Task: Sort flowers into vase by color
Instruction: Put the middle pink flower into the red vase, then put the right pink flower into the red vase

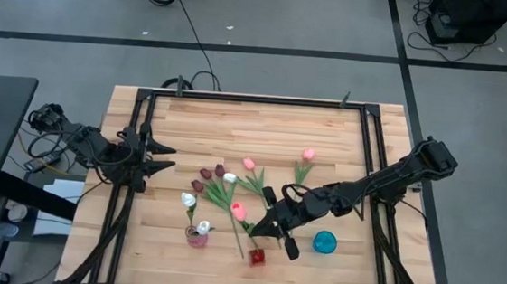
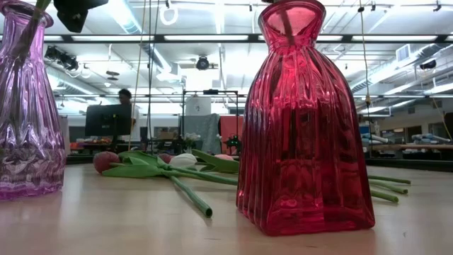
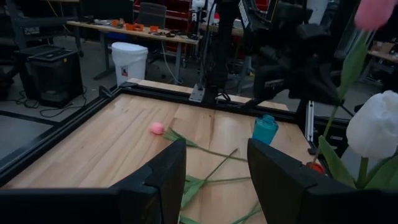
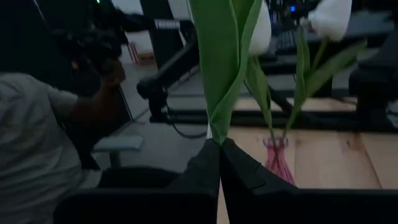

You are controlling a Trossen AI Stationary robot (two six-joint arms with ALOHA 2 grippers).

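Note:
My right gripper (image 1: 266, 226) hangs just above the red vase (image 1: 257, 256), shut on a pink tulip (image 1: 238, 210). In the low view a stem (image 2: 286, 21) reaches down into the red vase's (image 2: 304, 120) neck. Two white tulips (image 1: 188, 199) stand in the pink vase (image 1: 196, 237). A teal vase (image 1: 324, 242) stands to the right. Maroon tulips (image 1: 207, 173), a white one (image 1: 229, 177) and two pink ones (image 1: 249, 163) lie flat on the table. My left gripper (image 1: 163, 157) waits open near the table's left edge. My right gripper pinches the pink tulip between its two shut fingers at the green stem and leaves (image 4: 215, 127), below the head. The leaves rise from the fingertips (image 4: 233, 155). The tulip is lifted off the table and tilted, its head toward the table's left.
The loose tulips lie in a cluster at the table's middle, one long stem (image 2: 191, 195) reaching toward the near edge between the pink and red vases. A lone pink tulip (image 1: 308, 154) lies farther right. A person in a grey shirt (image 4: 37, 130) is beyond the table.

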